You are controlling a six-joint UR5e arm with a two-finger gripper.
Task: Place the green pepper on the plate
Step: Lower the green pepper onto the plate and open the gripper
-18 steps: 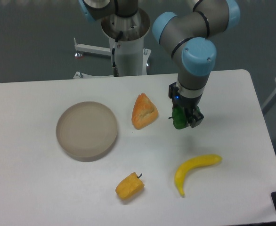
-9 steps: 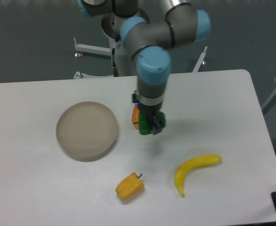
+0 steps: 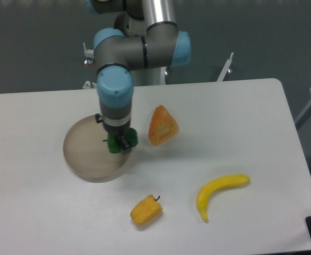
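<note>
The claw (image 3: 120, 144) is clamped on the small glossy dark green toy pepper (image 3: 115, 143), left of frame centre. It hangs over the right edge of the round tan-beige plate (image 3: 89, 149) on the white surface (image 3: 240, 117).

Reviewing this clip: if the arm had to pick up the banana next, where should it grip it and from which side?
Probably from straight above, at the thick middle of the banana. It lies flat on the table, curving from its upper-right tip down to its lower-left end, so the fingers should close across the narrow width there, not along the curve. Nothing crowds it; the yellow-orange pepper lies well apart.
</note>
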